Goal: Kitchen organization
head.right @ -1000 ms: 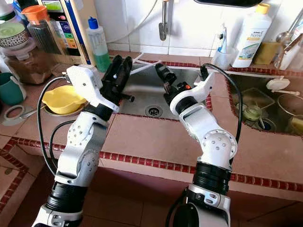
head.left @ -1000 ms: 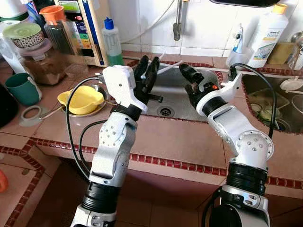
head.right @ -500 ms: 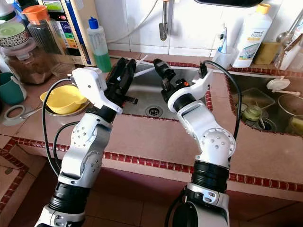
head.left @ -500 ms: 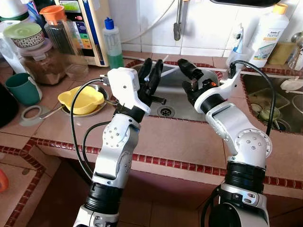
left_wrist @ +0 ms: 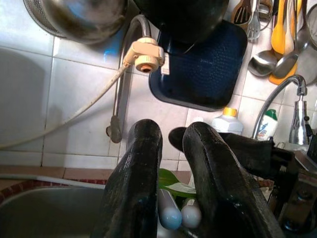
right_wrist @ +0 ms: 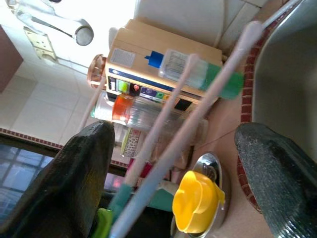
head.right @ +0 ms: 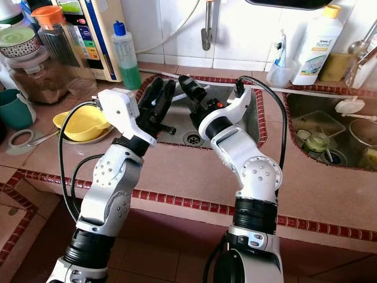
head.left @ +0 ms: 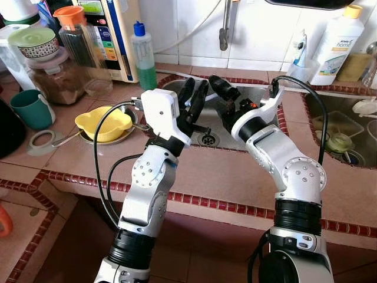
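Pale toothbrushes (right_wrist: 168,124) (left gripper (head.left: 194,97)), grippers now closer together

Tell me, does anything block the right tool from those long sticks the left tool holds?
Nothing visible does. The left tool grips the long sticks over the sink, and they pass between the right tool's open fingers.

White wall tiles (head.left: 259,29) behind a terracotta counter (head.left: 224,171) with red trim and a steel sink (head.right: 247,118); brown floor (head.left: 200,247) below
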### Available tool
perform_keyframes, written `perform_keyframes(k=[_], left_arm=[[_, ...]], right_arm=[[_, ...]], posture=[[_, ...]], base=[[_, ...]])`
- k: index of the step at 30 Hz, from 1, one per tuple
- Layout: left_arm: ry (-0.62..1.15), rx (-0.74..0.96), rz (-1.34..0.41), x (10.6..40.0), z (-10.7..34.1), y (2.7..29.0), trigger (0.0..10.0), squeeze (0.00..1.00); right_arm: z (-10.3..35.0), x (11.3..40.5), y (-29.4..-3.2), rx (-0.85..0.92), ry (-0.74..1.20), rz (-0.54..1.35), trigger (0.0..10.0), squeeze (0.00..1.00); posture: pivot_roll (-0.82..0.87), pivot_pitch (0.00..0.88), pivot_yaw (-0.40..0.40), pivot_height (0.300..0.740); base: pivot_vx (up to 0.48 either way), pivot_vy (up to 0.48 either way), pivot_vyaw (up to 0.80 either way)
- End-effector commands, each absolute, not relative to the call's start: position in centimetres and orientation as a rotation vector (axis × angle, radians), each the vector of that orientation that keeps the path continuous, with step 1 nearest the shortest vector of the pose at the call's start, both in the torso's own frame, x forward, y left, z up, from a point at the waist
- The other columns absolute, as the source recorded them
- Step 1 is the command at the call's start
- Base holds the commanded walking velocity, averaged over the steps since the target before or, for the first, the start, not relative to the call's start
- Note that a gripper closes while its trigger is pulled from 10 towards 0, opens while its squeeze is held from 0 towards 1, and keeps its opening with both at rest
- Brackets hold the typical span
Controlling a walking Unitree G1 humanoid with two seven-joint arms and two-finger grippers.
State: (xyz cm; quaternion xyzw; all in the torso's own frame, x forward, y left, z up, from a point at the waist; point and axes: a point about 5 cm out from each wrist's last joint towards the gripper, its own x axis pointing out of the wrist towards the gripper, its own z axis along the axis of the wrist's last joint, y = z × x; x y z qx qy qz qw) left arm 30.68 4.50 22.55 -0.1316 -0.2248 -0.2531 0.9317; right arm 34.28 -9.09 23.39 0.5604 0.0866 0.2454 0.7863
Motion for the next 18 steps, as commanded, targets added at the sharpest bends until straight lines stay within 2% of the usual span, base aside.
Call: perform_keyframes(k=[1, 18], left_arm=[[-0.459, -0.262, -0.525, 30.55, 22.32, 4.43, 10.0, 0.0], [-0.465, -0.261, -0.525, 30.48, 22.32, 4.34, 10.0, 0.0]], right_arm=[[24.78, 34.01, -6.25, 1.261, 0.195, 0.618, 0.0, 0.0], [24.4, 34.11, -6.11, 1.302, 0.218, 0.598, 0.0, 0.0]], posture=[[-0.05, 0.075, 0.046, 0.74], [-0.06, 0.079, 0.049, 0.74]], base=[[0.0, 0.0, 0.0], [0.0, 0.0, 0.0]])
